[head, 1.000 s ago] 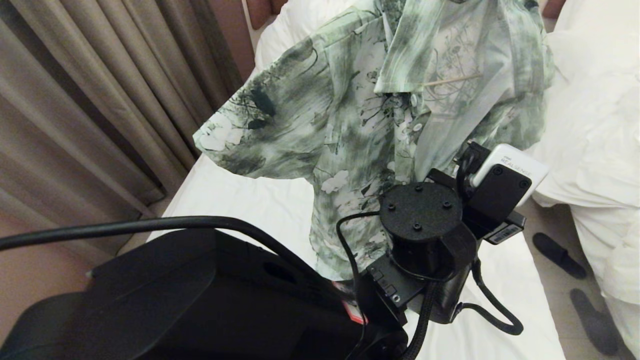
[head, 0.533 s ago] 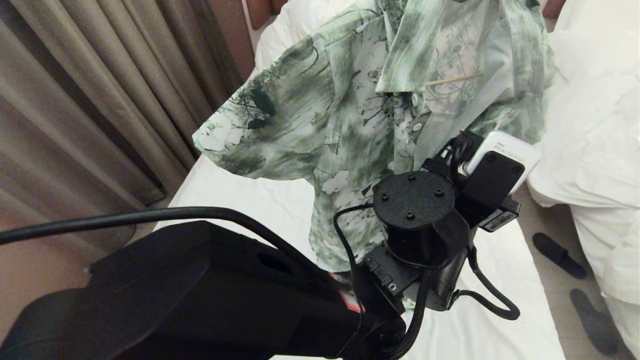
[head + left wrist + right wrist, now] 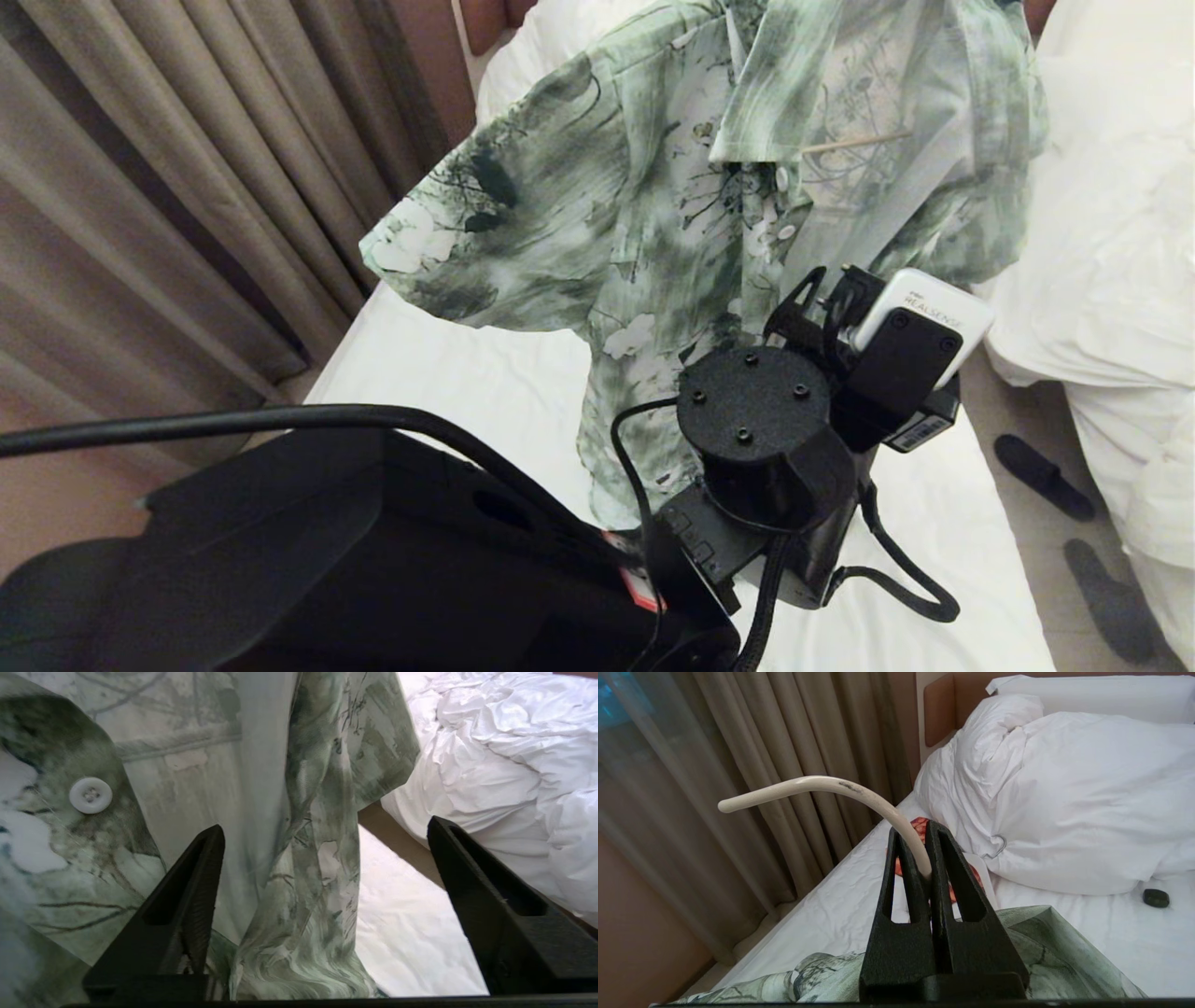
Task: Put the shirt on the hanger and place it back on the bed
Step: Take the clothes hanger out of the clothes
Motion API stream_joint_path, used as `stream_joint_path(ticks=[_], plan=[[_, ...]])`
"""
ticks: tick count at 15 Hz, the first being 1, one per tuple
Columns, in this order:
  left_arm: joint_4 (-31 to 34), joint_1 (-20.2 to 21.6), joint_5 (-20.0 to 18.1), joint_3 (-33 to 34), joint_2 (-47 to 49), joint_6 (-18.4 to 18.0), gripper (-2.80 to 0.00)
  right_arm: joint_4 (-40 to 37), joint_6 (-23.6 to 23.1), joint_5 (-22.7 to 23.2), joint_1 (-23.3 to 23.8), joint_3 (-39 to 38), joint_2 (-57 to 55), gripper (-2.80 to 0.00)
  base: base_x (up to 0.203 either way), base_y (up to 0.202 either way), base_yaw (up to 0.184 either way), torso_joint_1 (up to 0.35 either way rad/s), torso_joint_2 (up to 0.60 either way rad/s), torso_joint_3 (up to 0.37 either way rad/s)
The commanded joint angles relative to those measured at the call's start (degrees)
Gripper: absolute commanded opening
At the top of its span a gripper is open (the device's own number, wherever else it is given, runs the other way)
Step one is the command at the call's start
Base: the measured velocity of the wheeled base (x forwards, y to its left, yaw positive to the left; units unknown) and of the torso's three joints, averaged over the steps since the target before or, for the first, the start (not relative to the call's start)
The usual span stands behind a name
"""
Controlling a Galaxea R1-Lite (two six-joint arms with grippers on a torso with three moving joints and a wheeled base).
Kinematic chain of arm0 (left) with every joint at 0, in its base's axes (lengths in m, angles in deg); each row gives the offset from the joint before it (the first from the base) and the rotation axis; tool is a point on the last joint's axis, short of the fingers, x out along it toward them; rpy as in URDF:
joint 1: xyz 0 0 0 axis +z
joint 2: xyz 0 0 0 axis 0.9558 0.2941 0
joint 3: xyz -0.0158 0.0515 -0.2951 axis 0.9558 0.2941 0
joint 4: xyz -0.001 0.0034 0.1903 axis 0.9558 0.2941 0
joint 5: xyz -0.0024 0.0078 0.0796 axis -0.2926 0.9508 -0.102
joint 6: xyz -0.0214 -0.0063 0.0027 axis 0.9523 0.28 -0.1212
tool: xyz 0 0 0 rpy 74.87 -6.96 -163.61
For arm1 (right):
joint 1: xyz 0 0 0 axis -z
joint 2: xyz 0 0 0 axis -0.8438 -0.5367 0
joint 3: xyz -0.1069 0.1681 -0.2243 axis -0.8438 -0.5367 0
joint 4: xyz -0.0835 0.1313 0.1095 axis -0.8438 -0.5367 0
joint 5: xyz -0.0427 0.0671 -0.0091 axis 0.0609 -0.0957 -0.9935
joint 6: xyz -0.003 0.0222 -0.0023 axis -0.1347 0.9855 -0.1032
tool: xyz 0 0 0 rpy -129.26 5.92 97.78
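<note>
The mottled green and white short-sleeved button-up shirt with white buttons (image 3: pixel 672 215) hangs in the air over the long white bed with the wrinkled sheet (image 3: pixel 467 373), carried by the thin cream-coloured hanger (image 3: pixel 817 786), of which one thin bar shows through the open collar in the head view (image 3: pixel 854 143). The right pincer (image 3: pixel 927 856) is fully closed on the slim hook of this hanger and holds the whole load from above; it is outside the head view. The left pincer (image 3: pixel 327 858) stands with its jaws wide apart and holds nothing: in its own view the front edge of the shirt hangs loosely between the two black fingers (image 3: pixel 187 891), and I cannot tell if the cloth touches them. In the head view the left arm is at about 5 o'clock from the shirt's middle, close to the lower part of the button front, so it is the nearer arm to the cloth, while the right one has the hook. The long axis of the shirt runs nearly vertical, from the collar down to the hem, which hangs above the sheet. I judge that the coming move is to grip the shirt with the left pincer. The white duvet (image 3: pixel 1064 788) is bunched at the far end, at about 12 o'clock.
</note>
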Motion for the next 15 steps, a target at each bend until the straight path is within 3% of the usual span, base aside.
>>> stream_joint_path(ticks=[1, 15], plan=[[0.48, 0.03, 0.13, -0.73, -0.54, -0.25, 0.0, 0.01, -0.08, -0.07, -0.06, 0.0, -0.07, -2.8, 0.0, 0.0, 0.0, 0.0, 0.0, 0.0], [1.54, -0.07, 0.04, -4.37, 2.45, -0.52, 0.0, 0.01, -0.08, -0.07, -0.76, 0.0, -0.42, -2.8, 0.0, 0.0, 0.0, 0.0, 0.0, 0.0]])
